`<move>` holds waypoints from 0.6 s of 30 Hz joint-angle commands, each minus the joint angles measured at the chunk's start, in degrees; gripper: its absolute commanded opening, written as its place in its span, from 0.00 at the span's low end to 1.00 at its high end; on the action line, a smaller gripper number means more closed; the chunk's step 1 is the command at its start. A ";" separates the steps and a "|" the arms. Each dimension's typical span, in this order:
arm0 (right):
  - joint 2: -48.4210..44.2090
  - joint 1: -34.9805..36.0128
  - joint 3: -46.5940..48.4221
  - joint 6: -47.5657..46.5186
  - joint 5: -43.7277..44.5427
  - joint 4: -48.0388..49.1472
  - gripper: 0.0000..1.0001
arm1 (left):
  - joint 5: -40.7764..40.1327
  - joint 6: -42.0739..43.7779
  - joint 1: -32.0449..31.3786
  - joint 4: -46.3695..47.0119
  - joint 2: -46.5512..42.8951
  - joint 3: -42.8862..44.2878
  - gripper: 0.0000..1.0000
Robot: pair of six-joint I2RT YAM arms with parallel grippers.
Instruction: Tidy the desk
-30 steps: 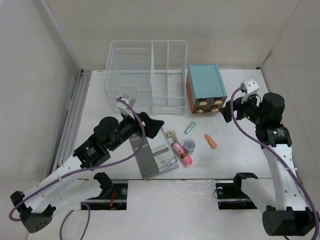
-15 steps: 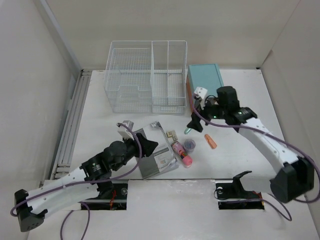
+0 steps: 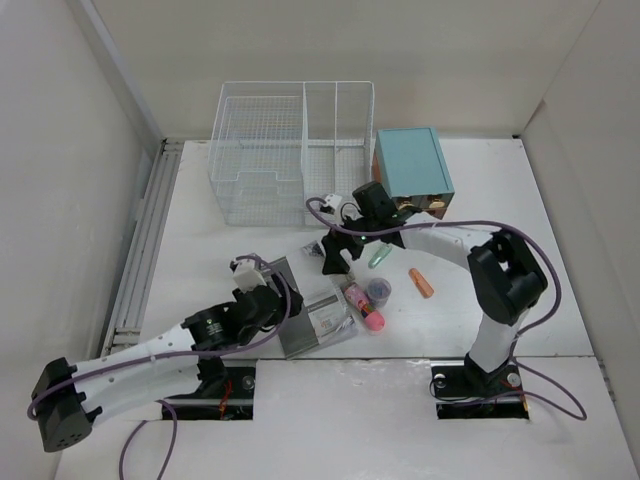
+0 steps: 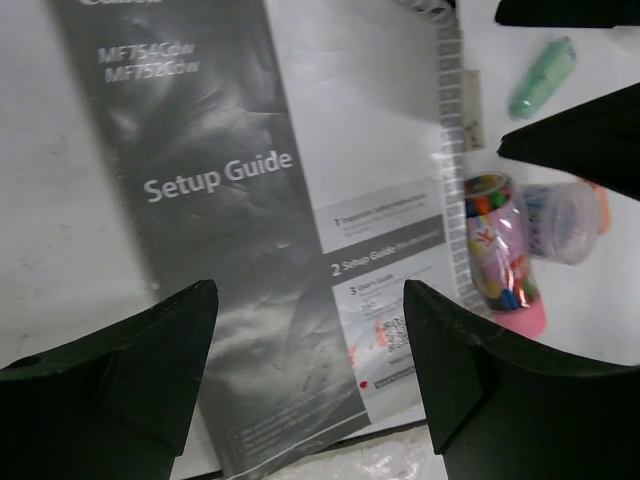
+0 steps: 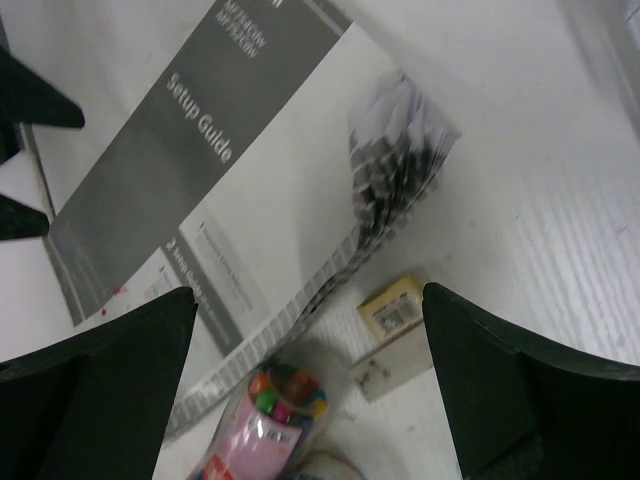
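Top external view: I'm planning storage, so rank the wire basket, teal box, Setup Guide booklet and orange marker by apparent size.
1. Wire basket.
2. Setup Guide booklet and teal box: too alike to rank, and the booklet is partly covered.
3. Orange marker.

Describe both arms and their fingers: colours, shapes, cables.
The left arm and right arm have white links joined by bulky black joints, with a purple cable looping loosely along each. A small white block sits by each wrist. The left fingers and right fingers are matte black, wedge-shaped, unmarked.
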 commanded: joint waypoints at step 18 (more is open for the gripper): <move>9.40 3.51 1.78 13.50 9.03 17.06 0.97 | -3.88 -12.04 -0.28 -3.46 13.50 0.07 0.76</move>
